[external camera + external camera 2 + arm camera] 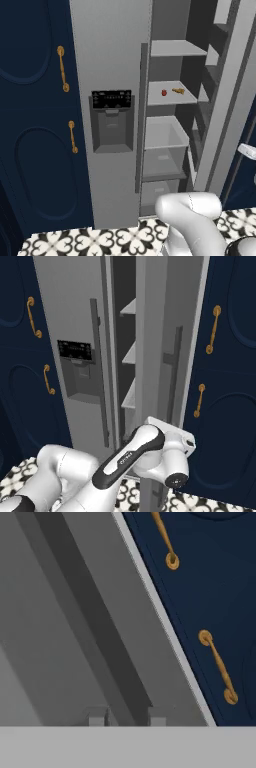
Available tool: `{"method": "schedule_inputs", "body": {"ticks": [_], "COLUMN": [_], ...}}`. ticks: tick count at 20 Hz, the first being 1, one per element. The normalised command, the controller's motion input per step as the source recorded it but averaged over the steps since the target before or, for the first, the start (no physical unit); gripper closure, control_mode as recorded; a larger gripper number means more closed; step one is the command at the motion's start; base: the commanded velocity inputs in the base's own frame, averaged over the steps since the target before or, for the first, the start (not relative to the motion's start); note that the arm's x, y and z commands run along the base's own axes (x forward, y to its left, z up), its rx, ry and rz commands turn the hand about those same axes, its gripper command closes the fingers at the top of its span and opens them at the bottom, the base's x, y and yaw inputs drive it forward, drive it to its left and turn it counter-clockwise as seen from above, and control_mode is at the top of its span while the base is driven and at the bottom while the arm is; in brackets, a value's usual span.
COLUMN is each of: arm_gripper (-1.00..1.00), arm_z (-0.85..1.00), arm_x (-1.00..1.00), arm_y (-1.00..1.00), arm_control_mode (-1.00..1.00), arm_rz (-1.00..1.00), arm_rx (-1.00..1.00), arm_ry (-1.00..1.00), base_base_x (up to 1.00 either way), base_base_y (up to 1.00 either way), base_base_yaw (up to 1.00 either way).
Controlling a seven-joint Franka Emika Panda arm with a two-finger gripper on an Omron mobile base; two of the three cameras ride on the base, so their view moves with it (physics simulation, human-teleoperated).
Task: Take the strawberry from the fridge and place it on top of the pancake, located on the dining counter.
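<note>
The fridge [110,60] has its left door shut and its right door [155,331] swung open. Inside, the strawberry [163,92] lies as a tiny red dot on the middle shelf [167,97]. My gripper [128,717] is low at the outer face of the open door, looking up along its dark bar handle [90,612]. Its fingertips [98,718] stand apart on either side of the bar's near end; I cannot tell whether they press on it. The pancake and the dining counter are out of view.
A small orange thing [178,90] lies beside the strawberry. Clear drawers [165,135] sit under that shelf. Navy cabinets with gold handles [30,100] [225,356] flank the fridge. A patterned tile floor [100,242] runs below.
</note>
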Motion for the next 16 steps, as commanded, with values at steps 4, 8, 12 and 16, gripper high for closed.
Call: {"method": "schedule_inputs", "body": {"ticks": [4, 8, 12, 16], "arm_gripper": [1.0, 1.0, 1.0, 1.0], "arm_z": [0.0, 0.19, 0.89, 0.94], "arm_x": [-0.36, -0.67, -1.0, -0.8], "arm_y": [-1.0, -1.0, -0.07, 0.96], "arm_control_mode": [-1.0, -1.0, -1.0, -1.0], "arm_rz": [-0.02, -0.15, -0.1, -0.02], "arm_rx": [0.08, 0.21, 0.02, -0.13], "arm_ry": [-0.07, -0.03, -0.34, -0.19], "base_base_x": [0.0, 0.0, 0.0, 0.0], "base_base_y": [0.0, 0.0, 0.0, 0.0], "base_base_yaw": [0.0, 0.0, 0.0, 0.0]}}
